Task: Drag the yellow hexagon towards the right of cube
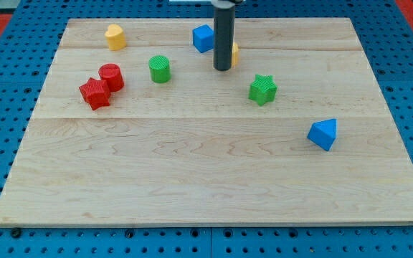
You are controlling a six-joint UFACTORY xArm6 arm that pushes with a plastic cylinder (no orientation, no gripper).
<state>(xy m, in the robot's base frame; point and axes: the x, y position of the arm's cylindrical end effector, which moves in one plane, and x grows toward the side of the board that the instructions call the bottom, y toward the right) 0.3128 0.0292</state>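
Down near the view's top, my tip (pixel 222 69) rests on the wooden board (pixel 206 179), a plain rod end with no jaws to open or close and nothing held. Tucked right behind it, on its right side, sits a yellow block (pixel 234 53); only a thin sliver shows past the rod, so its shape cannot be made out, nor whether the two touch. The blue cube (pixel 203 38) stands just to the left of the rod and slightly further up the board, close but apart from it. The rod (pixel 224 36) itself hangs straight down from the top edge of the view, upright and dark.

Elsewhere, another yellow block (pixel 115 36) sits up at the far left, a green cylinder (pixel 160 69) lies left of the tip, a red cylinder (pixel 111 76) and red star-like block (pixel 95 93) huddle together touching, a green star (pixel 262 89) lies to the lower right, and a blue pyramid-like block (pixel 323 134) stands well off right.
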